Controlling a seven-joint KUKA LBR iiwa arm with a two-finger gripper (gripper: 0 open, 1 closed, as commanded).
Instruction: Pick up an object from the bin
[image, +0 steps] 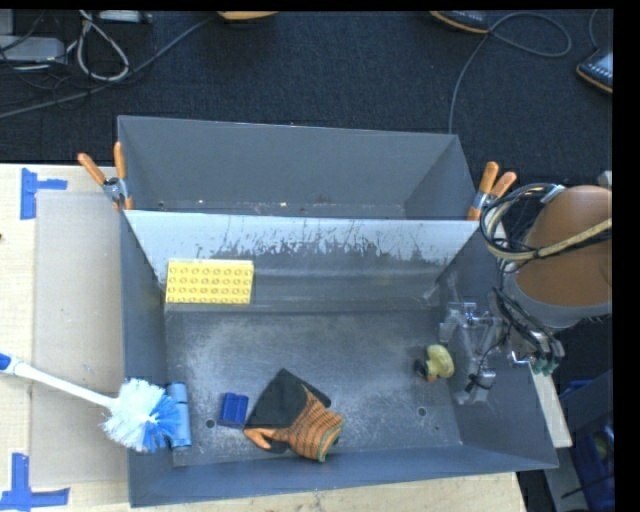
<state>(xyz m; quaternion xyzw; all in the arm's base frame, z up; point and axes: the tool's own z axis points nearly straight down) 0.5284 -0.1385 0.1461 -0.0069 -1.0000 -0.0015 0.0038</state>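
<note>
Dark carpet strewn with cables is lying behind and to the right of the grey metal bin (330, 340) you are looking down into. Your arm is leaning in over the right rim, and its gripper (472, 352) is hanging by the right wall, fingers spread with nothing between them. Going down in size: a yellow studded plate (209, 282) is resting against the far wall toward the left corner, a black and orange glove (290, 415) is lying crumpled by the near wall, a blue and white brush (145, 418) is poking into the near left corner, a small blue block (233, 408) is sitting just beside the glove, and a small yellowish lump (437, 362) is lying just left of the gripper. You are seemingly approaching, and the lump is looking like the likeliest pick. Next you are needing a short shift toward the bin's middle, a descent, then a close. The right wall is crowding you, while the bin floor leftward is lying open
</note>
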